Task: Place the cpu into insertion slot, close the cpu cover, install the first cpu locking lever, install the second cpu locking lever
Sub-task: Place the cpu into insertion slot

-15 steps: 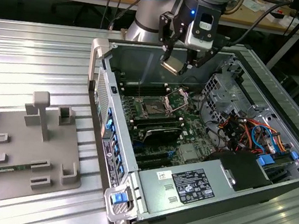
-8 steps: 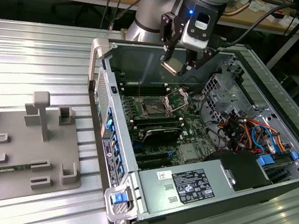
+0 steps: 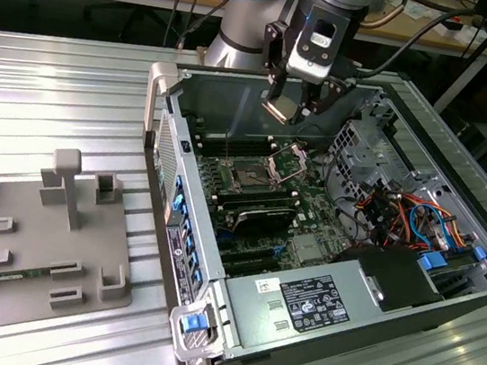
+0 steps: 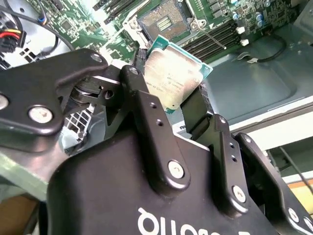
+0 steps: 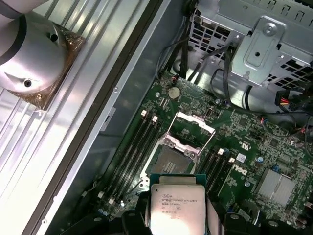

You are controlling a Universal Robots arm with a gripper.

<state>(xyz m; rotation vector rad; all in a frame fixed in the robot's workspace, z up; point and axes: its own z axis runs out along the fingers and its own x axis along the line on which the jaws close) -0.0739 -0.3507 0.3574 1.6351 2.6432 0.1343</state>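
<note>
Reading from the exterior view's left: a grey moulded fixture tray point(image 3: 35, 244) lies on the ribbed metal bench point(image 3: 47, 91), well apart from the tool and out to its side. Next comes the open computer case point(image 3: 206, 322), with the motherboard point(image 3: 308, 237) on its floor. I have the tool point(image 3: 292, 106) hanging over the far end of the case, its fingers point(image 4: 142, 98) pressed against two opposite edges of the cpu point(image 3: 283, 109), so the chip is pinched and carried clear of the board, touching nothing else. In both wrist views the silver-grey top of the cpu point(image 4: 173, 76) point(image 5: 177, 208) faces back toward the wrist; in the exterior view its tan underside faces down. The relation that matters: the insertion slot point(image 3: 249, 176) point(image 5: 168, 164) lies below the tool and a little toward the exterior view's left of it, bare and unoccupied. I judge the chip's edges to be clearly turned, not square with the slot. The cpu cover point(image 3: 287, 160) point(image 5: 190, 131) stands raised on the far side of the slot from the chip, so the opening is unobstructed from above. Farthest on the exterior view's right, beyond the tool, sit the drive cage point(image 3: 367, 145) and bundled cables point(image 3: 411, 220). By my judgement, placement has not yet been made.
</note>
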